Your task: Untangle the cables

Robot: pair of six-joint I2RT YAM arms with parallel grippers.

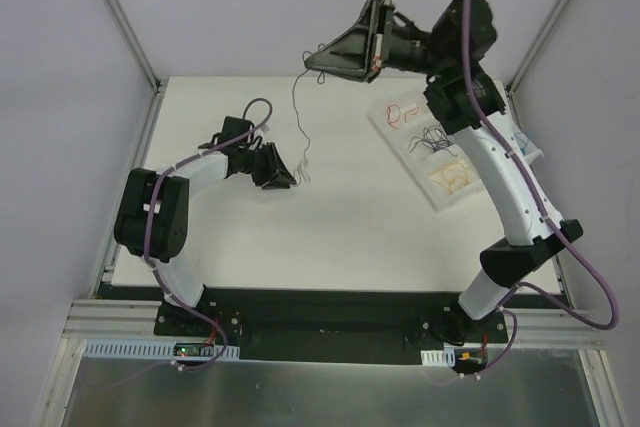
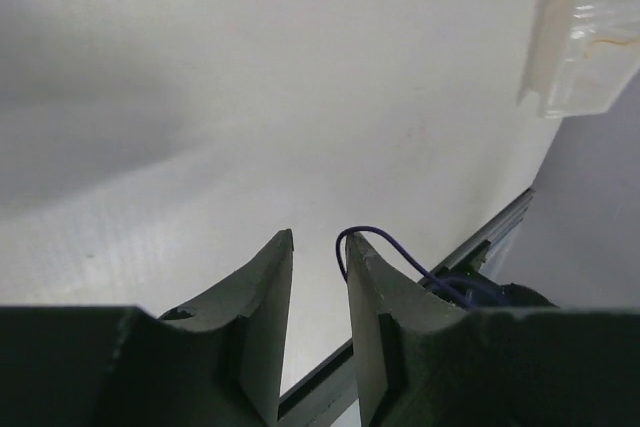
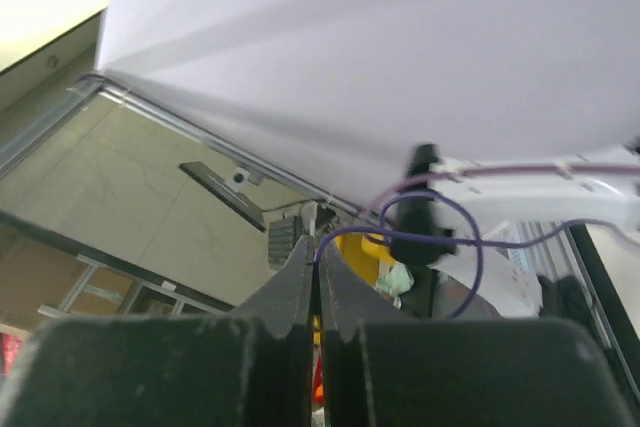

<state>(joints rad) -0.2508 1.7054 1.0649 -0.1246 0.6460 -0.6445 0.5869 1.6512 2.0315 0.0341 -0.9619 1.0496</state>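
My right gripper (image 1: 306, 60) is raised high over the back of the table, shut on the top end of a thin blue cable (image 1: 296, 112). That cable hangs down in a wavy line to the tabletop beside my left gripper (image 1: 290, 181). In the right wrist view the cable (image 3: 360, 231) leaves the pinched tips of the gripper (image 3: 318, 247) and runs right. In the left wrist view the gripper (image 2: 318, 239) shows a clear gap. The cable (image 2: 375, 232) loops over the right fingertip (image 2: 356, 247) and is not pinched. More cables, red (image 1: 400, 114), black (image 1: 435, 139) and yellow (image 1: 452, 177), lie in a tray.
The clear tray (image 1: 425, 190) sits at the right of the white table under my right arm; its corner (image 2: 585, 37) shows in the left wrist view. A metal frame rail (image 2: 500, 222) borders the table. White walls enclose the back and sides.
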